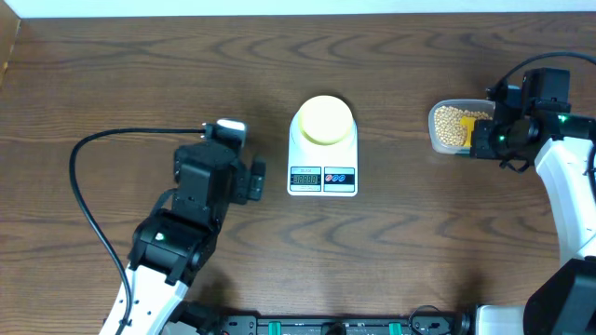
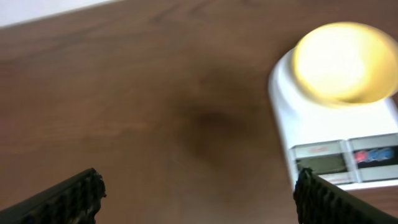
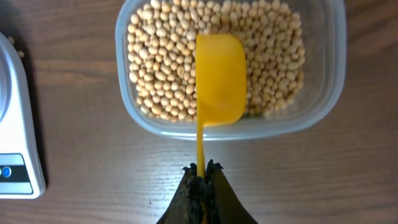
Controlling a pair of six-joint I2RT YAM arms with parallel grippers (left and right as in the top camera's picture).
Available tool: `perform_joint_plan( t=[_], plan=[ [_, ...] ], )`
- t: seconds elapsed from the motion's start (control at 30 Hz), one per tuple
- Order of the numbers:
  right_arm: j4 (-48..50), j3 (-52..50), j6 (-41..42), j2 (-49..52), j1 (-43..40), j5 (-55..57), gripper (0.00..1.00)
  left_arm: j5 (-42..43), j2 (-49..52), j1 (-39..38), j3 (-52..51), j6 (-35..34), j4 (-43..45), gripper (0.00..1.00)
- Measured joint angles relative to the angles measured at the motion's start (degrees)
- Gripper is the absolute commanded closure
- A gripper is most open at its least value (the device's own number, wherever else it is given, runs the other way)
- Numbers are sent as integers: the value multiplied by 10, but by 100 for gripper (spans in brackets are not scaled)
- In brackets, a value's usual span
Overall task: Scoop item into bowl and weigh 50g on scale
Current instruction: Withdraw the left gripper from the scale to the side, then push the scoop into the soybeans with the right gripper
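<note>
The tan beans (image 3: 161, 56) fill a clear plastic tub (image 3: 323, 87), seen at the right of the overhead view (image 1: 449, 126). My right gripper (image 3: 202, 169) is shut on the thin handle of a yellow scoop (image 3: 220, 78) whose empty cup hangs over the beans. The pale-yellow bowl (image 1: 324, 119) sits on the white scale (image 1: 322, 177) at the table's middle; both show blurred in the left wrist view, the bowl (image 2: 343, 61) on the scale (image 2: 311, 118). My left gripper (image 2: 196, 193) is open and empty, just left of the scale.
A black cable (image 1: 88, 186) loops across the table left of my left arm. The scale's edge (image 3: 15, 124) shows at the left of the right wrist view, with two stray beans beside it. The table's far edge runs along the top.
</note>
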Motion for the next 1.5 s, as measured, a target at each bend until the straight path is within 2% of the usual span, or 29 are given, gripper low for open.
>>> perform_joint_plan(
  t=[0.33,0.5,1.23,1.5],
  plan=[
    [-38,0,0,0,0,0,99,-23,23,3,0,0,-116,1],
    [-42,0,-6,0,0,0,99,-25,28,3,0,0,-140,1],
    [-48,0,-23,0,0,2,99,-26,28,3,0,0,-144,0],
    [-8,0,-23,0,0,17,99,-25,28,3,0,0,-144,0]
  ],
)
